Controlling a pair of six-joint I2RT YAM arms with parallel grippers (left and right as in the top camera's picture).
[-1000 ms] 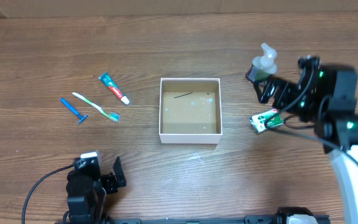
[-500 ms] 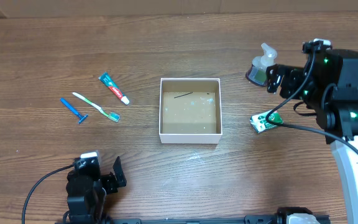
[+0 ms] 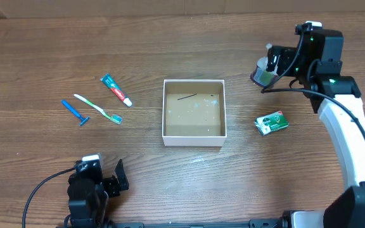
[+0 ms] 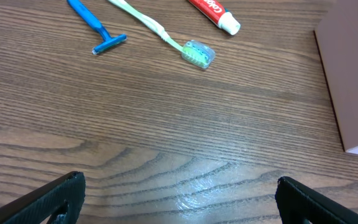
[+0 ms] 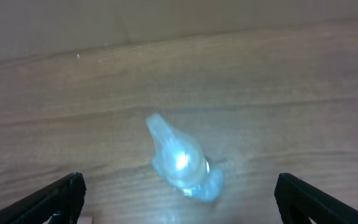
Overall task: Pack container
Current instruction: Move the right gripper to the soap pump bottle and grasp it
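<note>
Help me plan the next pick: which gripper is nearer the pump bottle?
Right. The right gripper hovers directly above the pump bottle; the left gripper sits far off, on the other side of the container.

Blue razor (image 3: 75, 112), green-white toothbrush (image 3: 97, 108), red-and-green toothpaste tube (image 3: 116, 89), white-walled brown-floored container (image 3: 194, 140), green packet (image 3: 272, 123)

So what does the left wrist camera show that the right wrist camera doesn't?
Only the left wrist view: the blue razor, the green toothbrush, the capped end of the toothpaste tube, and one outer wall of the container at the right edge.
Only the right wrist view: the clear pump bottle, blurred and seen from above.
Both: the wooden table, and that arm's own gripper open at the bottom edge, the left gripper and the right gripper alike.
</note>
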